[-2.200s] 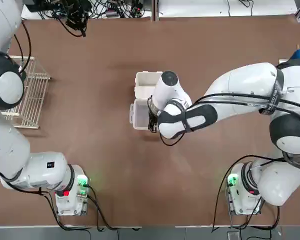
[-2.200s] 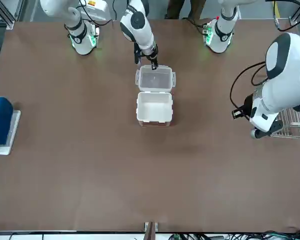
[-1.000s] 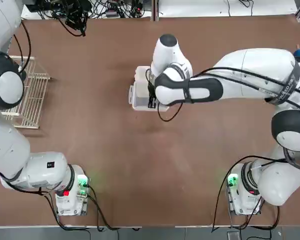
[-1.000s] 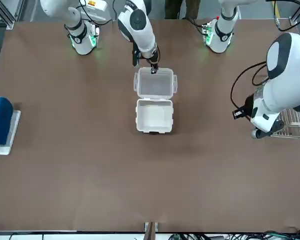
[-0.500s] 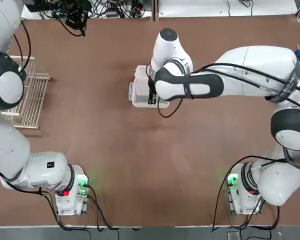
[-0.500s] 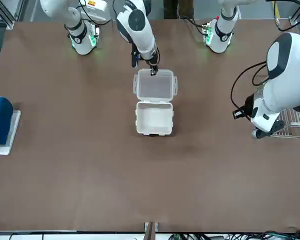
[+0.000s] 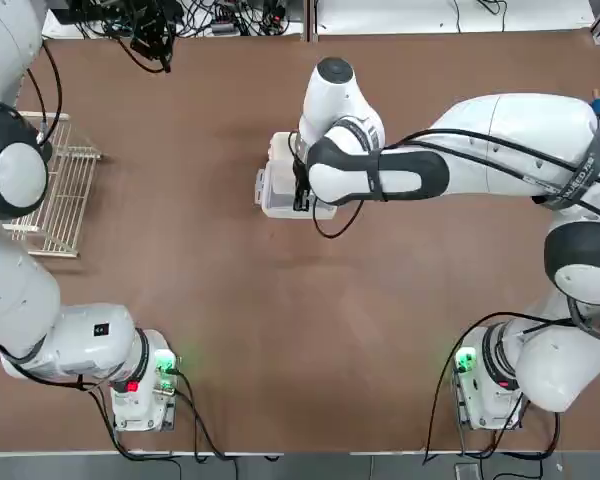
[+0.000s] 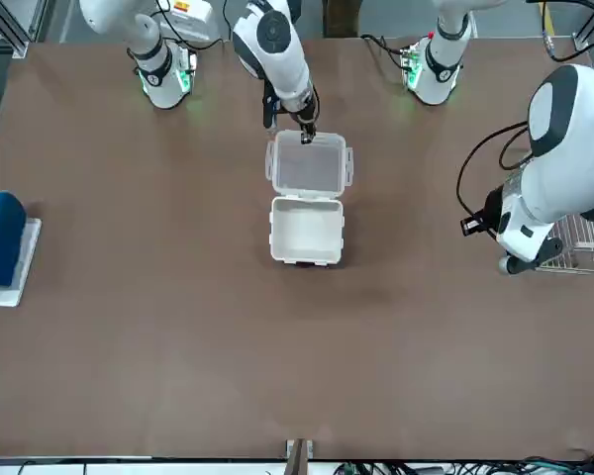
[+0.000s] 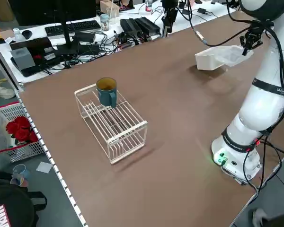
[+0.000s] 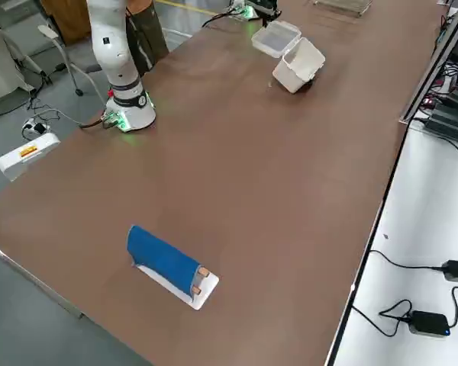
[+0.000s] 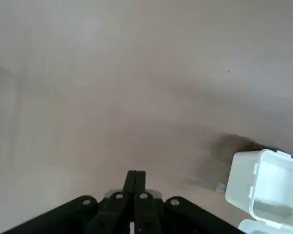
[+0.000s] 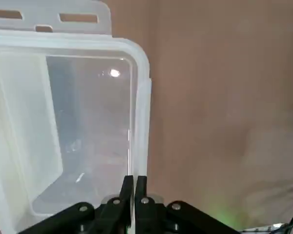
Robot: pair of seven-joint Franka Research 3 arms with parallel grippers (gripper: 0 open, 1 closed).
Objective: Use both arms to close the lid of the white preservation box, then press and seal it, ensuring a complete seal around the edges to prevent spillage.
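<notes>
Top view: the small white translucent plastic preservation box (image 7: 280, 190) sits mid-bench, mostly hidden under the glossy white right arm, whose right gripper (image 7: 300, 196) is over its near side. The left arm is parked at the bench's left edge beside a white wire rack (image 7: 55, 185).

Front view: the box body lies nearer this camera and the rectangular translucent hinged lid (image 8: 310, 165) is flung open toward the robot, so the pair's long axis runs from robot to camera. The right gripper's jaws are shut at the lid's free edge; whether they pinch it I cannot tell.

Right wrist view: closed jaws right at the lid's rim (image 12: 141, 107).

Left wrist view: the left gripper (image 11: 135, 181), jaws shut and empty, well apart from the box.

Closing is probably just starting; next, swing the lid over the hinge while the left arm steadies the box.
</notes>
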